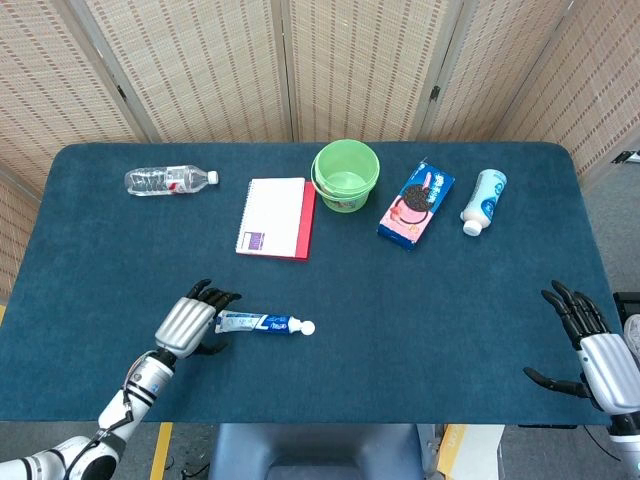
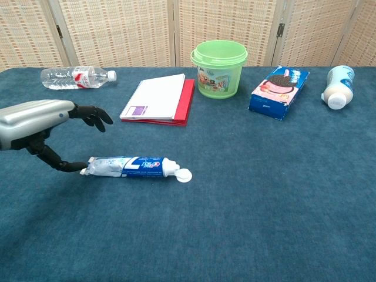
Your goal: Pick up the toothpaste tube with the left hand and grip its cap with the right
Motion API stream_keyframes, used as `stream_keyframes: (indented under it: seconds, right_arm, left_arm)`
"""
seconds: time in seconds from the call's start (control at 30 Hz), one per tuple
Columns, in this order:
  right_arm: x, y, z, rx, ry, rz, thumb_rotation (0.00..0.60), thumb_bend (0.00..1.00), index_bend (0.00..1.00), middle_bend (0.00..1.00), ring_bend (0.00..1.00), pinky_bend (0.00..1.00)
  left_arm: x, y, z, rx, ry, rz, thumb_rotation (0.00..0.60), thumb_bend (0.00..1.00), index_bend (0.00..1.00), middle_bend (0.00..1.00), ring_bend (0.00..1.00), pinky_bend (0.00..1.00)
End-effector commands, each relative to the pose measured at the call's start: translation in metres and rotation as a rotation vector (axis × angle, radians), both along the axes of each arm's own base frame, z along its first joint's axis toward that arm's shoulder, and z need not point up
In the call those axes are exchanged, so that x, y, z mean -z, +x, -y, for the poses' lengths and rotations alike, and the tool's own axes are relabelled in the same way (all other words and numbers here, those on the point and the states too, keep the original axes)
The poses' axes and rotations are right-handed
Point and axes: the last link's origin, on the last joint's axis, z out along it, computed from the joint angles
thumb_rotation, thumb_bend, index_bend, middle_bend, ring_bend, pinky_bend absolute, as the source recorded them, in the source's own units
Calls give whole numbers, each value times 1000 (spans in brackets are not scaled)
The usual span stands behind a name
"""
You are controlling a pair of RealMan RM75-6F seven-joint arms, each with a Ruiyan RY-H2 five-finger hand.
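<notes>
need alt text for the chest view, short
The left hand, open, reaches in from the left edge toward the crimped end of a toothpaste tube lying on the blue table. Behind stand a water bottle, notebook, green bucket, cookie box and white bottle.

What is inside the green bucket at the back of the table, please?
The head view looks down into the green bucket: only its green inner wall and floor show, no contents. A strip under the near rim is hidden.

The toothpaste tube (image 1: 262,323) lies just right of the left hand's (image 1: 190,324) fingertips (image 2: 106,121), notebook (image 1: 274,217) beyond them.
</notes>
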Motion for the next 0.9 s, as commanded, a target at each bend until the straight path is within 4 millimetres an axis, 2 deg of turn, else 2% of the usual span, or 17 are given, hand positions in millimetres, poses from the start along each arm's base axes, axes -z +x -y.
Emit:
stream_keyframes:
  seconds: [0.03,0.43,0.9]
  right_arm:
    - [0,0,1,0,1,2,588,0,0,0,0,0]
    - [1,-3,4,5,15,9,587,0,0,0,0,0]
    - [1,-5,3,14,17,17,590,0,0,0,0,0]
  left_arm:
    - [11,5,-5,4,-20,-26,600,314,217,278,229,125]
    - [44,16,-15,4,-61,-90,600,399,268,278,230,133]
    - [59,19,-19,6,-60,-117,600,406,313,284,243,147]
